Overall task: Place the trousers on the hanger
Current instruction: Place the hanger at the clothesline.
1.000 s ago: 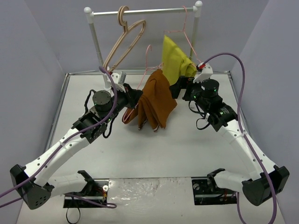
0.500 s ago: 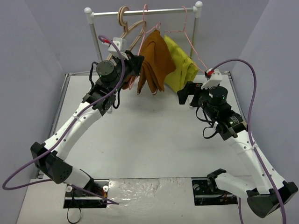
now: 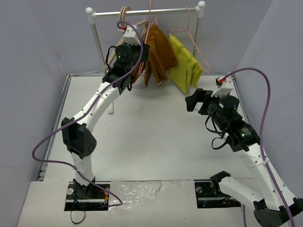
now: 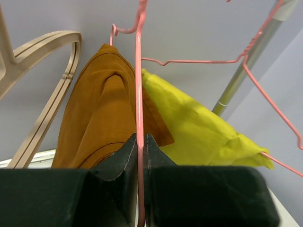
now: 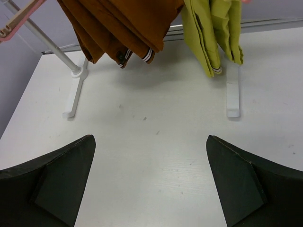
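Note:
The rust-brown trousers (image 3: 158, 56) hang folded over a thin pink wire hanger (image 3: 150, 21) at the rail, also seen in the left wrist view (image 4: 102, 109) and right wrist view (image 5: 123, 23). My left gripper (image 3: 140, 45) is raised to the rail and shut on the pink hanger's wire (image 4: 139, 109), which runs between its fingertips (image 4: 130, 151). My right gripper (image 3: 195, 100) is open and empty, above the table to the right, well apart from the garments; its fingers (image 5: 57, 179) frame bare table.
A mustard-yellow garment (image 3: 184, 64) hangs on the second pink hanger (image 3: 191, 35) right of the trousers. A beige wooden hanger (image 3: 125, 19) hangs left on the white rail (image 3: 147, 10). The rack's feet (image 5: 233, 90) stand on the white table (image 3: 151, 142).
My left arm has lifted the hanger with the trousers up and back to the rail. My right arm has drawn back to the right and toward the near side, away from the garments.

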